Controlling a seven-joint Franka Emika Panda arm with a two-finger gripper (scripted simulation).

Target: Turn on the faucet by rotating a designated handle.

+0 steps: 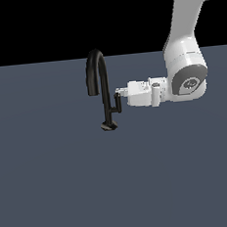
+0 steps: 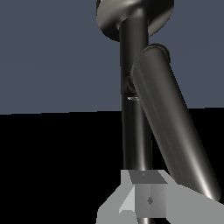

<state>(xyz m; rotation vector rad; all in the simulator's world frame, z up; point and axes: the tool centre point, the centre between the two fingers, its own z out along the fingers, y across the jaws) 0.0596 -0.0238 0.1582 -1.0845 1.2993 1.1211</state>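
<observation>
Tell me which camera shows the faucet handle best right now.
The exterior view: it shows the whole handle upright beside the faucet stem, with the gripper at its top. The wrist view shows the handle only as a close, slanted rod, its ends and the faucet stem visible.

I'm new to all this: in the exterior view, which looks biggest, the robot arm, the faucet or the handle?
1. Robot arm, clearly largest.
2. Faucet, tall and arched.
3. Handle, a short rod at the pincer tips.
</observation>
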